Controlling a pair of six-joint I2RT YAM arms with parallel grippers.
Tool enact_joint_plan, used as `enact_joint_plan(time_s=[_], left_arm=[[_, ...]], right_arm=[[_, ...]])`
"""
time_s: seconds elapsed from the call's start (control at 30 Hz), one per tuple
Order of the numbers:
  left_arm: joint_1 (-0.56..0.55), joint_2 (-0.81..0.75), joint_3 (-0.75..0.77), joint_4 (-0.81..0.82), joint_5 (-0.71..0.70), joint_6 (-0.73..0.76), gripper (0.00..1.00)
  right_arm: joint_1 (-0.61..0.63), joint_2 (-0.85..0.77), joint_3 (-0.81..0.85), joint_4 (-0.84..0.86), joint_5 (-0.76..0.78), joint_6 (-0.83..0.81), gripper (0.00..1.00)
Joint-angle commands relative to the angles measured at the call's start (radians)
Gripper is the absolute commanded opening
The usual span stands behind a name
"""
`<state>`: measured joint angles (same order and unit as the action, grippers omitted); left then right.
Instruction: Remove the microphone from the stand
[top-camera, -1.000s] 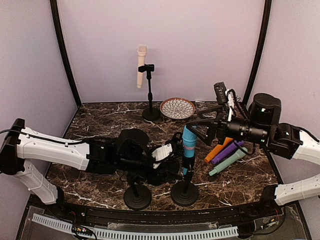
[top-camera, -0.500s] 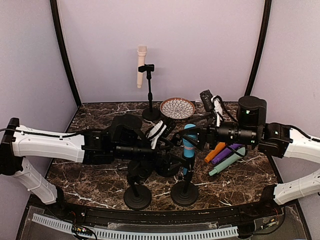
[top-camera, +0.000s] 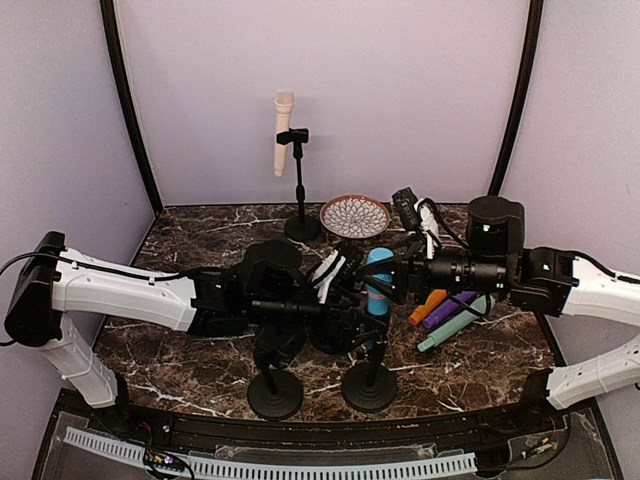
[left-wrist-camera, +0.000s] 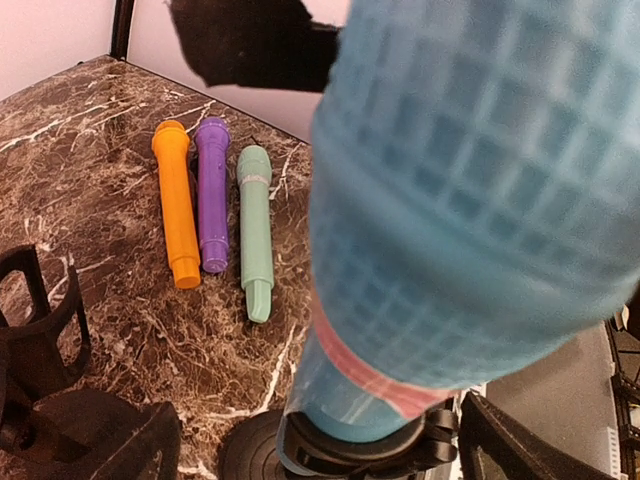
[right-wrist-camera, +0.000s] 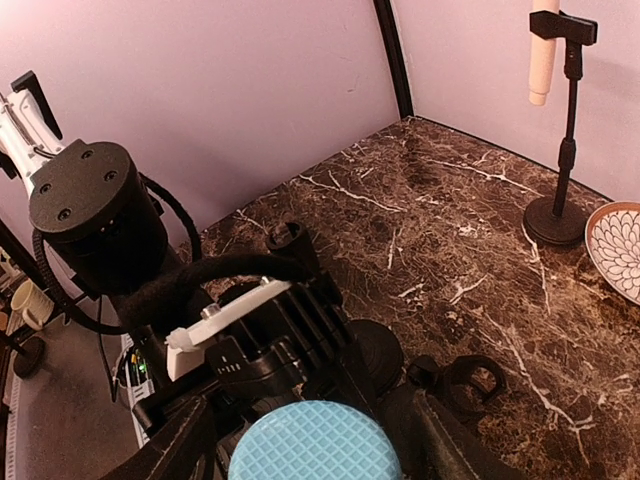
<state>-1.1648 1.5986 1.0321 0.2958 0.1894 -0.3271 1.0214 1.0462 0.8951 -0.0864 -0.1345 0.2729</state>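
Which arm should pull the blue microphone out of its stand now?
Probably right. The right end effector has a finger on each side of the head of the microphone. The left end effector is open, lower down by the stand.

Over the last second I've shifted my left arm a little. Its claw (top-camera: 338, 272) was beside the stem of the near stand (top-camera: 370, 385); now it sits at the centre of the top view, level with the body of the blue microphone (top-camera: 378, 285) and spread wider than before. My right arm has come down over the microphone, where it already was. The right claw (top-camera: 393, 280) now straddles the microphone's head with its fingers (right-wrist-camera: 190, 440) drawn closer together; whether they touch, I can't tell.
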Motion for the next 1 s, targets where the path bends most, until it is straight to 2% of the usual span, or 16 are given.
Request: enact_joint_plan(time_s=[0.0, 0.2, 0.43, 0.5, 0.63, 0.73, 0.83, 0.97], left_arm=[[-0.001, 0.024, 0.037, 0.029, -0.005, 0.012, 0.99], [-0.001, 0.049, 0.039, 0.071, -0.02, 0.021, 0.99], [-0.001, 0.074, 0.031, 0.136, -0.017, 0.03, 0.99], [-0.001, 0.078, 0.023, 0.148, -0.011, 0.039, 0.96], [-0.001, 0.085, 0.011, 0.147, 0.004, 0.057, 0.79], [-0.002, 0.09, -0.003, 0.148, 0.011, 0.059, 0.68], [-0.003, 0.091, -0.018, 0.142, 0.013, 0.068, 0.61], [-0.009, 0.092, -0.038, 0.132, 0.006, 0.084, 0.55]], right_arm=[[0.006, 0.01, -0.014, 0.023, -0.016, 0.008, 0.65], [0.006, 0.018, -0.017, 0.02, -0.023, 0.01, 0.48], [0.006, 0.016, -0.015, 0.027, -0.041, 0.01, 0.19], [0.006, 0.011, -0.014, 0.029, -0.047, 0.007, 0.12], [0.007, -0.002, -0.006, 0.044, -0.062, -0.004, 0.03], [0.007, -0.02, 0.007, 0.063, -0.077, -0.014, 0.0], [0.006, -0.039, 0.018, 0.081, -0.085, -0.022, 0.0], [0.006, -0.038, 0.064, 0.058, -0.01, -0.016, 0.0]])
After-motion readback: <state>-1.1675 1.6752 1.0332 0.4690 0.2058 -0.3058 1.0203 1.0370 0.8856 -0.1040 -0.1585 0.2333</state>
